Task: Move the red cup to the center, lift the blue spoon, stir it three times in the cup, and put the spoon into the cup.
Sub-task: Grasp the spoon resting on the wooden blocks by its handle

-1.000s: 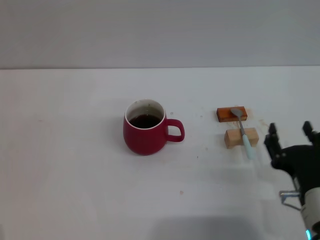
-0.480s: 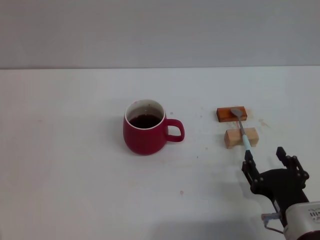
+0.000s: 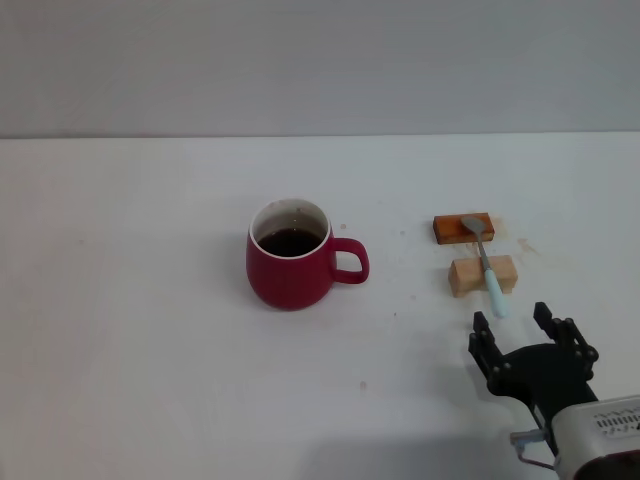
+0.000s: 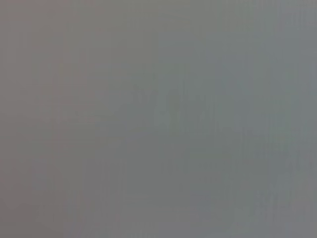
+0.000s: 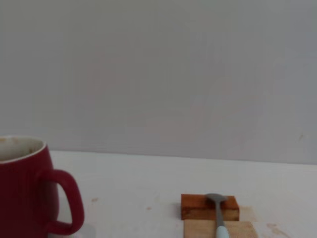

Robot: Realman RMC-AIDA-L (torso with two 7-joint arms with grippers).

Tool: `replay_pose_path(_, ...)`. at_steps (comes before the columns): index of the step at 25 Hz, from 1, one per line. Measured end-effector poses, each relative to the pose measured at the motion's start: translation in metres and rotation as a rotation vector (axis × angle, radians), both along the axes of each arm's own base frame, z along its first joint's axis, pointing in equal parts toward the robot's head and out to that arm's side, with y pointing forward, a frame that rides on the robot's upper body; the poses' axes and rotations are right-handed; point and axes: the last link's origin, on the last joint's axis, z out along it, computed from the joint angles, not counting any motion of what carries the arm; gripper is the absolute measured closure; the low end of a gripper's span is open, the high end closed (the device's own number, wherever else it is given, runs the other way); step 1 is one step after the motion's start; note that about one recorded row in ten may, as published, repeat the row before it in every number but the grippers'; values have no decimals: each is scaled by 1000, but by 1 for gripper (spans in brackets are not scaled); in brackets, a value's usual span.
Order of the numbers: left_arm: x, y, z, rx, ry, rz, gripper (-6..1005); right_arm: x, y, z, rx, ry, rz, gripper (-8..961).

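The red cup [image 3: 293, 255] stands upright near the middle of the white table, dark liquid inside, handle pointing toward the right side. It also shows in the right wrist view as a dark-red mug [image 5: 34, 188]. The blue spoon [image 3: 486, 264] lies across two wooden blocks, metal bowl on the far one, pale handle over the near one; the spoon [image 5: 218, 213] appears in the right wrist view too. My right gripper [image 3: 514, 328] is open, just in front of the spoon's handle tip, near the table's front right. The left gripper is out of view.
An orange-brown block [image 3: 462, 228] and a tan block [image 3: 482, 274] hold the spoon right of the cup. The white table [image 3: 150, 330] ends at a grey wall behind. The left wrist view is only flat grey.
My right gripper has moved leftward and toward the front edge, from right of the blocks to just in front of the spoon's handle. Cup and spoon have not moved.
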Motion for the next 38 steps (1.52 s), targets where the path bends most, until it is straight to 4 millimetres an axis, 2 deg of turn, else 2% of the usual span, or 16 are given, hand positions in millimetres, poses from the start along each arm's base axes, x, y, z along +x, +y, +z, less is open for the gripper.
replay_pose_path(16, 1, 0, 1, 2, 1, -3, 135, 6, 21, -3, -25, -5, 4, 268)
replay_pose_path(38, 3, 1, 2, 15, -1, -13, 135, 9, 36, -1, -33, -40, 22, 313)
